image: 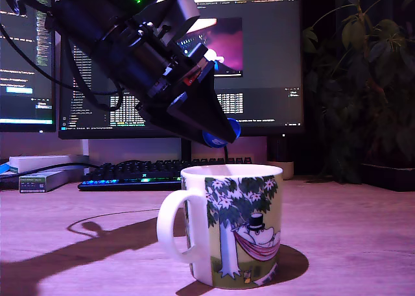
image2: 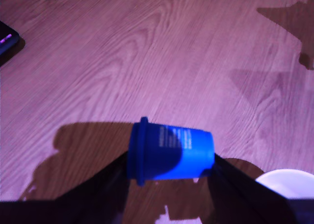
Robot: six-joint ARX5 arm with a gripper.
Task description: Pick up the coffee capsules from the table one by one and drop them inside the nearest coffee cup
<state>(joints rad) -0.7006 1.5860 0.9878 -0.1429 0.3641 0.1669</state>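
Note:
A bright blue coffee capsule (image2: 169,153) with a flanged rim lies sideways between my gripper's dark fingers, held in the air. In the exterior view the gripper (image: 219,135) hangs just above the mug's rim, with the blue capsule (image: 214,138) peeking out at its tip. The white coffee cup (image: 233,224) with the tree and hammock print stands upright on the pink-tinted wooden table (image: 350,237), handle toward the exterior view's left. Its white rim (image2: 289,182) shows at a corner of the wrist view. No other capsules show.
A black keyboard (image: 139,174) with lit keys lies behind the mug. Two monitors (image: 259,69) stand at the back, with a stack of boxes (image: 42,172) at the exterior view's left and a leafy plant (image: 369,82) at its right.

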